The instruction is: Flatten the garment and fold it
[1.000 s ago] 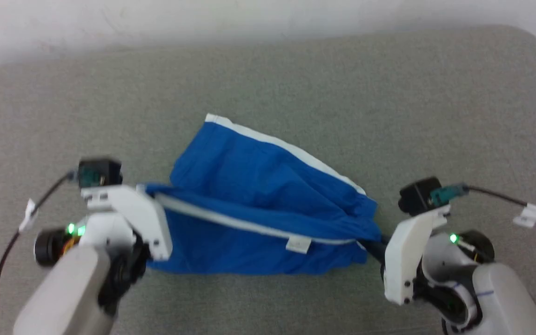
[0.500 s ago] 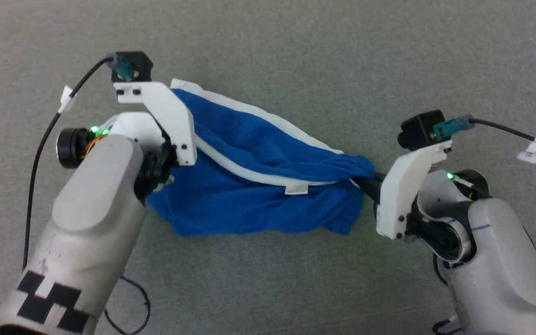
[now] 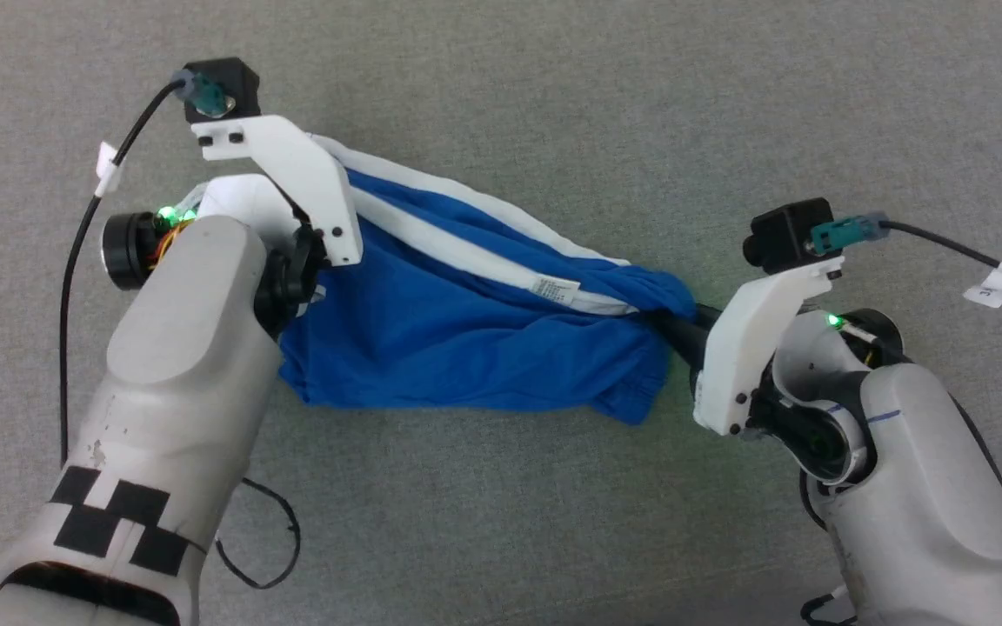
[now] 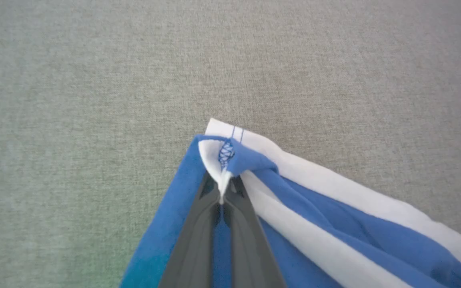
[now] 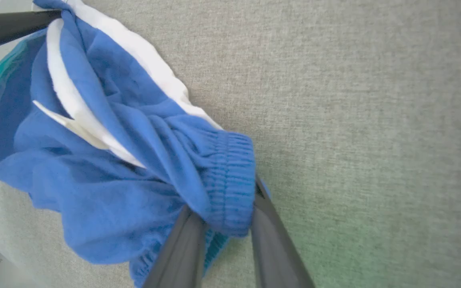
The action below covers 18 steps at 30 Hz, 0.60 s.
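The garment [image 3: 466, 348], royal-blue shorts with white trim, lies stretched between my two grippers on the grey cloth surface [image 3: 553, 104]. Its small white label [image 3: 553, 287] sits on the white band. My left gripper [image 4: 222, 192] is shut on a white-and-blue seam corner; in the head view that corner lies under the left arm's white camera mount [image 3: 292, 169]. My right gripper [image 5: 228, 222] is partly open around the gathered blue elastic edge, and its dark fingers [image 3: 684, 329] reach into the garment's right end. The blue fabric lies below the taut line. No print is visible.
A black cable [image 3: 75, 269] runs along my left arm and loops on the surface at the lower left [image 3: 270, 556]. Another cable with a white tag [image 3: 997, 287] leads off to the right. The grey surface spreads all around the garment.
The head camera has tilted down. My left gripper has carried its corner lower and across the surface, so the white band now runs tauter toward the right gripper. The label has turned upward.
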{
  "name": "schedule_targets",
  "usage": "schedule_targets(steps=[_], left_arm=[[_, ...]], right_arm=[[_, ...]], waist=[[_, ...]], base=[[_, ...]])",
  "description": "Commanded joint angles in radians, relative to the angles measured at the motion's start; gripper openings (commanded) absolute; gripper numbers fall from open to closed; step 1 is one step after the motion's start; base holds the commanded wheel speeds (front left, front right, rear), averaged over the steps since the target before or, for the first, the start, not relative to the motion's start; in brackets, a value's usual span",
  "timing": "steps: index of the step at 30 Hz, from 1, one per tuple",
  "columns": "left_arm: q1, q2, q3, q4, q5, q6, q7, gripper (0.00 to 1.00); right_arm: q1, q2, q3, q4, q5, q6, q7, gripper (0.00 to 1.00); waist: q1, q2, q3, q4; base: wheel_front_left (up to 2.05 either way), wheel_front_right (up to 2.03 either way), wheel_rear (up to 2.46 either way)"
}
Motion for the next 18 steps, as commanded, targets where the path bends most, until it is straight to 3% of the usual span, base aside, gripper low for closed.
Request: schedule_targets(steps=[1, 9, 14, 18], left_arm=[[-0.007, -0.008, 0.009, 0.016, -0.012, -0.004, -0.015, 1.0], [0.076, -0.019, 0.044, -0.015, -0.035, -0.021, -0.188, 1.0], [0.199, 0.008, 0.056, -0.126, -0.02, 0.002, -0.311, 1.0], [0.288, 0.036, 0.064, -0.214, -0.012, 0.026, -0.351, 1.0]], right_arm=[[0.002, -0.004, 0.011, 0.005, -0.005, -0.002, -0.017, 1.0], [0.108, -0.038, 0.026, -0.062, -0.055, -0.002, -0.191, 1.0], [0.219, -0.037, -0.018, -0.154, -0.142, -0.002, -0.371, 1.0], [0.284, -0.025, -0.043, -0.203, -0.179, -0.002, -0.45, 1.0]], waist=[[0.0, 0.0, -0.004, 0.001], [0.0, 0.0, -0.078, 0.022], [0.0, 0.0, -0.135, 0.05], [0.0, 0.0, -0.165, 0.063]], base=[[0.0, 0.0, 0.0], [0.0, 0.0, 0.0], [0.0, 0.0, 0.0], [0.0, 0.0, 0.0]])
